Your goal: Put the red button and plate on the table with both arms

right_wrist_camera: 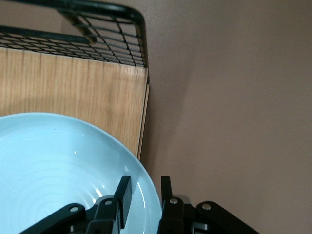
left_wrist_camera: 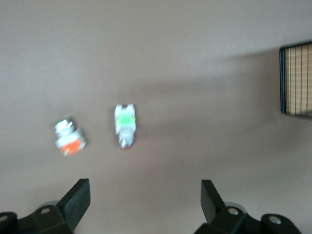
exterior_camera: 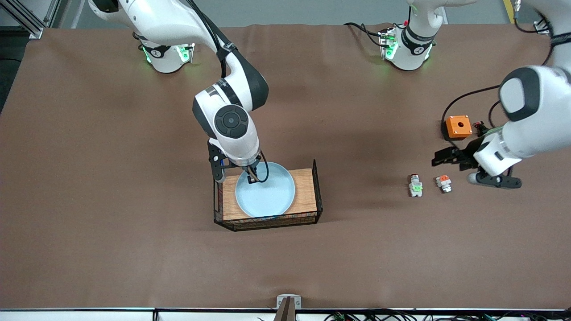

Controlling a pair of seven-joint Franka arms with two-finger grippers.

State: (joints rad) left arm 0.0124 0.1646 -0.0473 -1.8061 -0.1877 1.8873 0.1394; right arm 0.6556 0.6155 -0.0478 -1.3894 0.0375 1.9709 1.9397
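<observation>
The pale-blue plate (exterior_camera: 272,194) lies on a small wooden board, also seen in the right wrist view (right_wrist_camera: 58,161). My right gripper (exterior_camera: 253,177) is at the plate's rim toward the robots' bases, one finger inside and one outside, still closing. The red button (exterior_camera: 415,185), with its green block, lies on the brown table (exterior_camera: 111,178) toward the left arm's end, and shows in the left wrist view (left_wrist_camera: 125,124). My left gripper (exterior_camera: 446,157) hovers open and empty over the table just beside the button (left_wrist_camera: 146,195).
The wooden board (exterior_camera: 305,187) has black wire-mesh ends (right_wrist_camera: 112,39). A similar small piece with an orange block (exterior_camera: 444,183) lies beside the button (left_wrist_camera: 70,141). An orange box with a hole (exterior_camera: 458,126) stands farther from the front camera.
</observation>
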